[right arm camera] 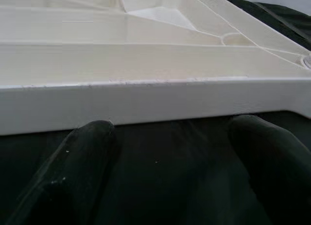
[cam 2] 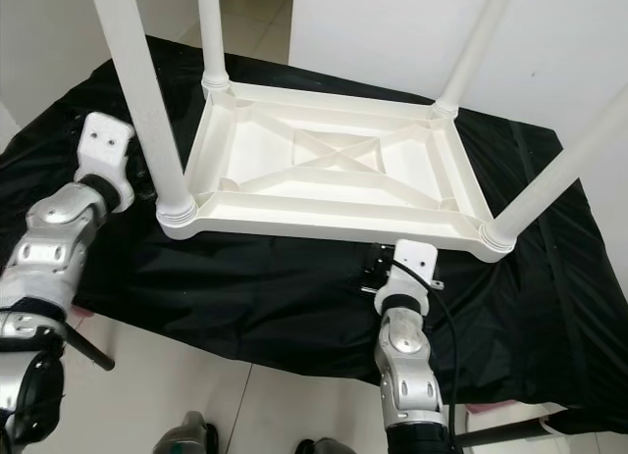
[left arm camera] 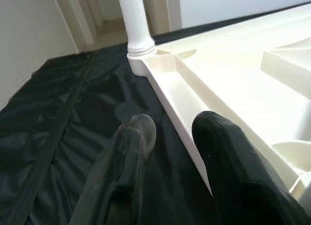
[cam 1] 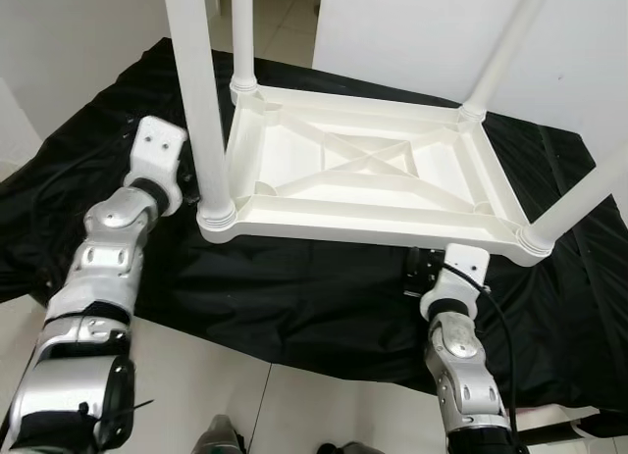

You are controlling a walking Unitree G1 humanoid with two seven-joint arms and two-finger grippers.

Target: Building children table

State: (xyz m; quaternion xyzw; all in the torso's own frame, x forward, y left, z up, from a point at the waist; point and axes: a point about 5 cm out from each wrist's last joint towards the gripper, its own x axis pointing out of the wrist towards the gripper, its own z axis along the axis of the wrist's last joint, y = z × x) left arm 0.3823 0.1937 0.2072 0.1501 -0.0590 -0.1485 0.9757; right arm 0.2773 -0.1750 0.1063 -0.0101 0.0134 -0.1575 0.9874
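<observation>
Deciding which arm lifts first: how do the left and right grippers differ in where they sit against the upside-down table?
The left gripper is at the short end of the table, beside a corner leg; the right gripper faces the long near edge, right of its middle. The left gripper's fingers straddle the rim, one finger over it, while the right gripper's fingers lie on the black cloth below the rim. Both are open and hold nothing.

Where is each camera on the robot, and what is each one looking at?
Head eyes: look forward and down at the upside-down white table on the black cloth; both silver arms show.
Left wrist: looks along the open left gripper, straddling the table's side edge.
Right wrist: looks along the open right gripper, facing the near edge.
All share the table.
</observation>
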